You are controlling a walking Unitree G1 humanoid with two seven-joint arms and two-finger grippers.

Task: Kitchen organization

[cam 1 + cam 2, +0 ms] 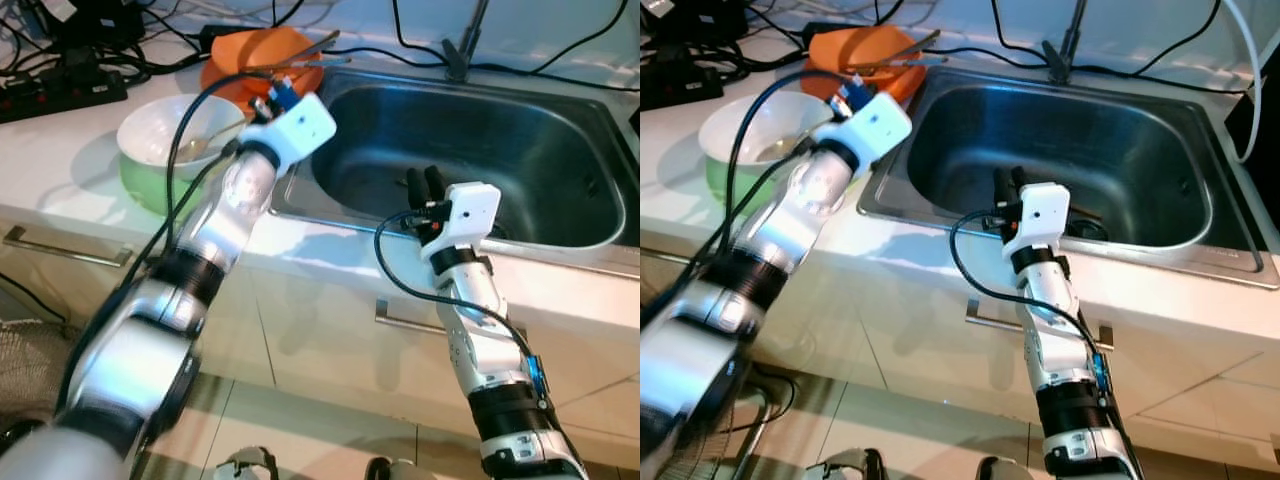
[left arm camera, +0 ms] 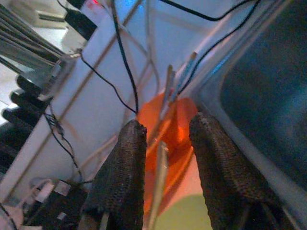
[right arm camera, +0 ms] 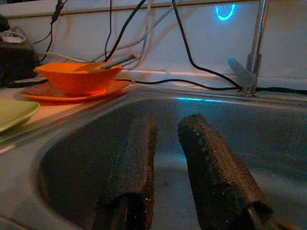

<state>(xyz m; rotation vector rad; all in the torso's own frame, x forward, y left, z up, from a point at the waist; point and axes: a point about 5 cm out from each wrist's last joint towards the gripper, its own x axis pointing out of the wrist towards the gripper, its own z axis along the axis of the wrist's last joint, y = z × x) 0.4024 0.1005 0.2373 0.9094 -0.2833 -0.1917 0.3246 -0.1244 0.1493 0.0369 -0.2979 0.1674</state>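
Observation:
An orange bowl (image 1: 262, 60) sits on an orange plate (image 3: 72, 91) on the counter behind the sink's left corner, with chopsticks (image 1: 315, 50) resting across it. My left gripper (image 1: 275, 95) reaches over the counter just in front of that bowl. It is open, and a thin stick (image 2: 158, 177) lies in the gap between its fingers (image 2: 122, 177). A white bowl (image 1: 175, 140) on a green plate holds a spoon (image 1: 200, 143) beside my left forearm. My right gripper (image 1: 425, 185) hangs inside the steel sink (image 1: 540, 150), slightly open and holding nothing.
A faucet (image 1: 465, 45) stands behind the sink. Black cables (image 1: 420, 55) and a power strip (image 1: 60, 90) lie along the back of the counter. Cabinet fronts with handles (image 1: 60, 250) run below the counter edge.

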